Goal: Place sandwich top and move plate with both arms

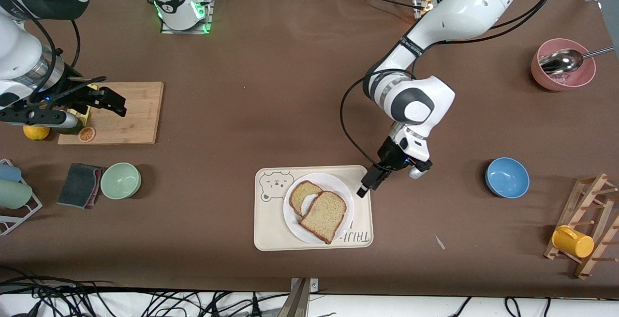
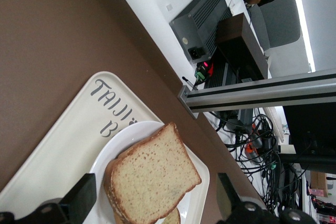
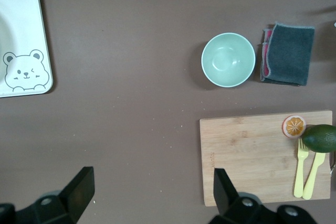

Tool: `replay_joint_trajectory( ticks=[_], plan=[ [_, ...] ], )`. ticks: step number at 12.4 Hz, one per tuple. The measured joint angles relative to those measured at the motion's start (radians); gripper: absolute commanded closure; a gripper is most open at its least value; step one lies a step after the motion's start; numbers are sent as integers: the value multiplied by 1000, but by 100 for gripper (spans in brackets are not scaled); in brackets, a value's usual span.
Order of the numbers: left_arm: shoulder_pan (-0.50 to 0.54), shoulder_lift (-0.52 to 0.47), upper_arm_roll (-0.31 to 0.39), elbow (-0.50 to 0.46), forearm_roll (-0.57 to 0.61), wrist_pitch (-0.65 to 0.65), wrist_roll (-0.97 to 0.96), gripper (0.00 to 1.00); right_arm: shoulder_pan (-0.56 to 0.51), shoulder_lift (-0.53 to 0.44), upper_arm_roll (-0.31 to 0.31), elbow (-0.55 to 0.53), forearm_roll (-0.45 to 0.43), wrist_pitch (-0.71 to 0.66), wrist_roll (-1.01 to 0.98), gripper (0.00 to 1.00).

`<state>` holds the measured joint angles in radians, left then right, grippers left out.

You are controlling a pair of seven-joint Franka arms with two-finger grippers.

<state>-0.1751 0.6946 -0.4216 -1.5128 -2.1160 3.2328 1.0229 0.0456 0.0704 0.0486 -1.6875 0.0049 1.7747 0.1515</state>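
I see the sandwich top (image 1: 324,215) on the plate (image 1: 342,190); my left pincer (image 1: 368,185) hangs wide over the tray's (image 1: 267,230) edge, my right pincer (image 1: 114,105) waits wide over the cutting board (image 1: 135,113).

Left arm (image 1: 435,31) enters from the upper right of the front frame, elbow bent, wrist angled downward. Left gripper (image 1: 370,184) sits right of centre, jaws apart, empty. Right gripper (image 1: 109,99) waits at the left edge, jaws apart, empty.

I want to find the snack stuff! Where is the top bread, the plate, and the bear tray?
top bread (image 1: 325,215), front view, middle of the slice's speckled face.
plate (image 1: 344,192), front view, bare white rim beside the bread.
tray (image 1: 270,220), front view, bare cream surface below the bear drawing.
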Motion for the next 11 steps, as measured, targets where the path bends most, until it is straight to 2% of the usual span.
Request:
replay_joint_trajectory(
  ticks=[2, 4, 6, 8, 11],
  plan=[
    [67, -11, -62, -1, 97, -30, -80, 0, 0, -1, -1, 0, 1, 0, 1, 0],
    [134, -15, -107, -1, 386, -94, -404, 0, 0, -2, 0, 0, 1, 0, 1, 0],
    [172, -16, -110, -15, 662, -158, -724, 0, 1, -3, 0, 0, 2, 0, 1, 0],
    [189, -23, -109, -56, 773, -182, -814, 0, 1, -3, 0, 0, 2, 1, 1, 0],
    [217, -71, -105, -174, 925, -200, -860, 0, 1, -3, 0, 0, 2, 1, 0, 0]
  ],
)
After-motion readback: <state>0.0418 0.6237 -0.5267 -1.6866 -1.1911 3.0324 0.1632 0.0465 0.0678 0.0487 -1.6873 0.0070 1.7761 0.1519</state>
